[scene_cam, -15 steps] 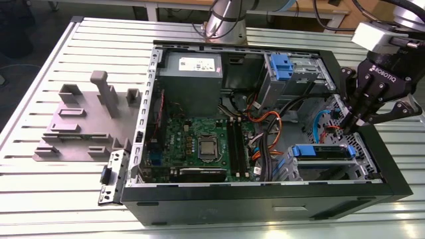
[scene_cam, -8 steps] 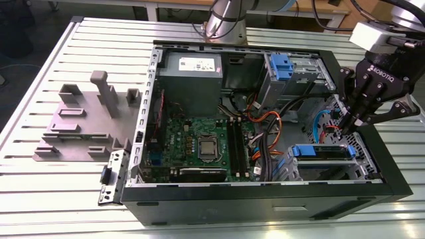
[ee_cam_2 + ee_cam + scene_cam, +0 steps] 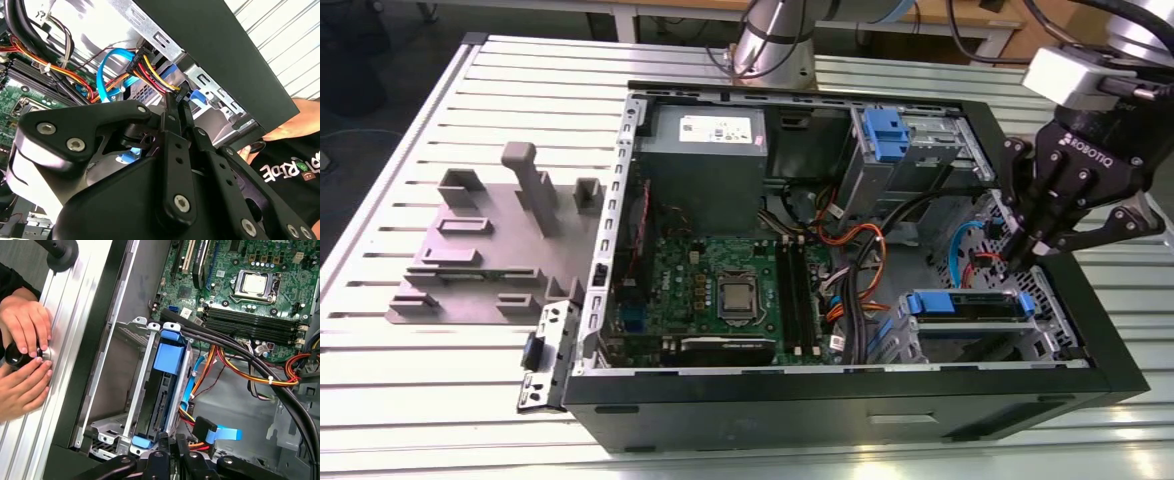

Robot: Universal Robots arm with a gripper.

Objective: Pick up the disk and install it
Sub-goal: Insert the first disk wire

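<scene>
The claw point(image 3: 1025, 255) hangs inside the open computer case point(image 3: 854, 400), at the case's side on the exterior view's right, just above the drive cage point(image 3: 145, 390). Its fingers point(image 3: 172, 125) are pressed together, tips meeting beside a bundle of red, yellow and black power wires point(image 3: 150, 75); whether they pinch a connector I cannot tell. The disk point(image 3: 967, 305) already sits in the drive cage, its blue carrier rails framing it, directly below the claw. Beside the case, a person's hands point(image 3: 22, 360) rest on the slatted bench point(image 3: 414, 380), holding a small dark knob. The motherboard point(image 3: 720, 290) lies across the case's middle.
</scene>
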